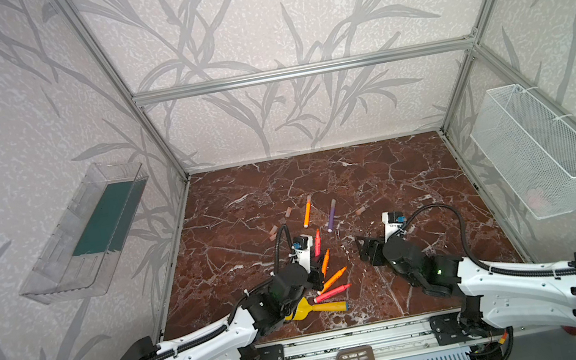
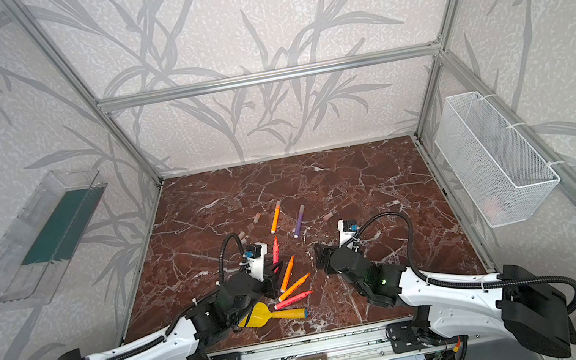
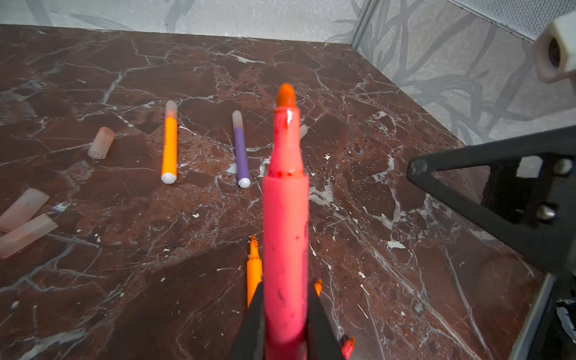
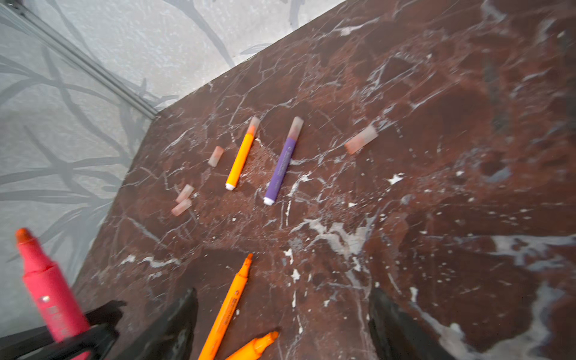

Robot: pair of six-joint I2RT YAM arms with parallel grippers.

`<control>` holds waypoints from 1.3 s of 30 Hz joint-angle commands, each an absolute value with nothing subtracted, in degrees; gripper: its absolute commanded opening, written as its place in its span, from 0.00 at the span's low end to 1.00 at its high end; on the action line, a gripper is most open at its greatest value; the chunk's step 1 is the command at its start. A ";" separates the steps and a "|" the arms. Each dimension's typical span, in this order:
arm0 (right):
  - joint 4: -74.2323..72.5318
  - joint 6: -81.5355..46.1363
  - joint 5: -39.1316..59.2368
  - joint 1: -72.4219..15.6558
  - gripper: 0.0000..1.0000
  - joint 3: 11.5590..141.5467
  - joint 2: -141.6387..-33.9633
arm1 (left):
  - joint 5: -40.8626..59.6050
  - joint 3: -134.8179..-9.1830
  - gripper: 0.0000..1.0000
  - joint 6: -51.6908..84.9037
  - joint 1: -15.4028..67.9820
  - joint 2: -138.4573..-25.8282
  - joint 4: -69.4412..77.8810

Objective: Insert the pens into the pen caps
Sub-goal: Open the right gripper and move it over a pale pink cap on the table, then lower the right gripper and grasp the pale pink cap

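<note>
Right now my left hand (image 3: 285, 314) is clamped on a pink pen (image 1: 316, 242), tip bare, just left of centre in a top view. My right hand (image 4: 282, 311) is spread apart, empty. The nearest loose cap (image 1: 360, 210) lies flat on the worktop (image 1: 396, 169), right of centre. It could roll from the pinch, and the pen, gripped low, may twist when pushed.

Bright, even, soft light; weak shadows. Both top views sharp, wide-angle stretch at edges. Right wrist view motion-blurred, pink pen (image 4: 46, 286) smeared. Left wrist view: glare spot on pen neck, near barrel soft.
</note>
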State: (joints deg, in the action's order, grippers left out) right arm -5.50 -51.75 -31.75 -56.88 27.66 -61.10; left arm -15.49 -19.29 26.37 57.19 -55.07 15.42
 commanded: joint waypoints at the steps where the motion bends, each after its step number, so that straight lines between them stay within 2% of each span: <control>1: 4.00 -48.91 -36.87 -55.15 0.84 32.68 -64.30 | -18.40 -18.05 0.00 28.51 56.61 -52.78 11.42; 4: 5.68 -47.22 -33.13 -51.66 0.84 35.27 -68.75 | -18.76 -17.36 0.00 28.91 56.21 -51.95 11.43; 12: 9.54 -43.30 -24.03 -43.63 0.71 42.91 -81.61 | -18.81 -17.22 0.00 29.68 55.55 -51.66 10.81; 25: 5.17 -41.83 -19.95 -38.37 0.68 53.64 -97.44 | -17.88 -18.17 0.00 29.46 55.20 -51.41 9.60; 32: 8.59 -42.03 -13.03 -34.69 0.63 62.47 -107.63 | -18.80 -17.63 0.00 29.26 54.85 -49.86 9.18; 39: 12.64 -42.24 -14.17 -34.06 0.63 67.73 -111.89 | -18.46 -18.33 0.00 28.53 54.41 -49.76 8.71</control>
State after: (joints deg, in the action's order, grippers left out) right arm 9.10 -42.35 -14.02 -34.06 66.48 -111.04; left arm -17.04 -17.82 28.45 54.89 -50.41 9.37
